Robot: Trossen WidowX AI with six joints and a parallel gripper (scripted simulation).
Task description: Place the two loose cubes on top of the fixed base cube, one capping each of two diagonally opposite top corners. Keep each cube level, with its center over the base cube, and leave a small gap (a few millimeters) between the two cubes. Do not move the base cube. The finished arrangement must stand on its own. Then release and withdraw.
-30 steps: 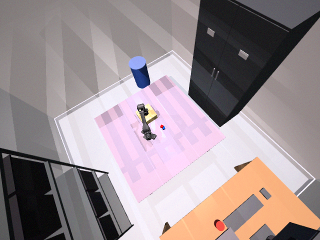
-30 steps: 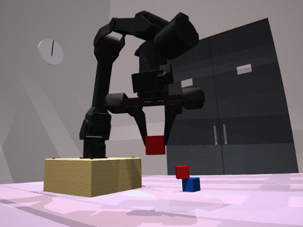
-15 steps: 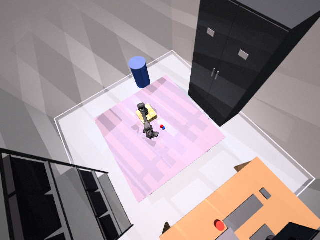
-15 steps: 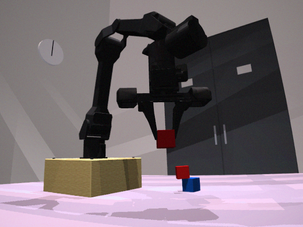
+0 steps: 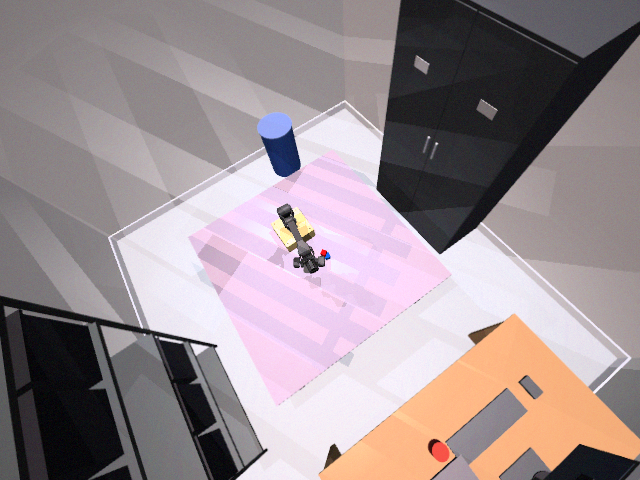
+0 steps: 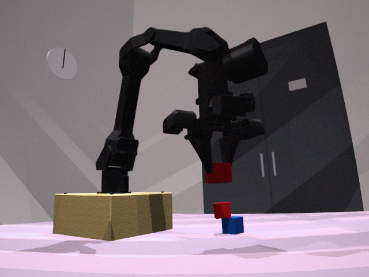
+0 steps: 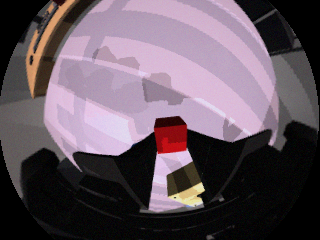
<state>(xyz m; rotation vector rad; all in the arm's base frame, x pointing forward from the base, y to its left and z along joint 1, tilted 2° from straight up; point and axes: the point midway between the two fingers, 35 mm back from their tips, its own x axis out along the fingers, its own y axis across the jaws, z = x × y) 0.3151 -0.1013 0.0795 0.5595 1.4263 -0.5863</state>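
Note:
The blue base cube [image 5: 327, 255] [image 6: 233, 225] sits on the pink mat. One loose red cube [image 5: 323, 252] [image 6: 222, 210] rests level on its top, offset to the left in the exterior view and overhanging the edge. My gripper [image 6: 218, 168] [image 7: 170, 134] is shut on the other red cube [image 6: 219, 175] [image 7: 171, 134]. It holds this cube in the air, roughly level; in the exterior view it appears above the resting red cube, with a gap between them. The wrist view shows only a blue sliver at the left finger; the rest of the stack is hidden there.
The arm stands on a wooden block [image 5: 279, 240] [image 6: 83, 214] [image 7: 184, 178]. The pink mat [image 5: 289, 356] lies beneath. A blue cylinder [image 5: 281, 152] and a black cabinet [image 5: 439, 103] stand beyond the mat; an orange desk [image 5: 413, 428] and dark shelves are farther off.

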